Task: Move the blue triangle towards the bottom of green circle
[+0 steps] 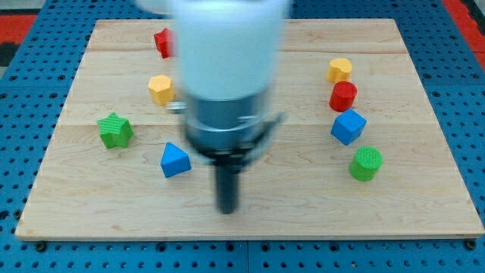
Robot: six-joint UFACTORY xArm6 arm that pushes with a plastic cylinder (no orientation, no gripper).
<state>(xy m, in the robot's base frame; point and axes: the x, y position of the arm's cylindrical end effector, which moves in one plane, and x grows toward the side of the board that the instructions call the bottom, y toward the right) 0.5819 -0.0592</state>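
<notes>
my tip [227,209]: bare rod end, no jaws, holding nothing
blue triangle [175,160]: just left of tip, apart
green circle [366,163]: well right of tip

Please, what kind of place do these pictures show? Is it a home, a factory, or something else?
Most likely a robotics lab bench, not a home. A light wooden board lies on a blue perforated base, small coloured blocks such as the blue triangle and green circle are scattered on it, and my tip hangs over it.

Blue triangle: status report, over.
My tip low, just right of the blue triangle, apparently not touching. Green circle far right. Path along the board's bottom clear of blocks.
</notes>
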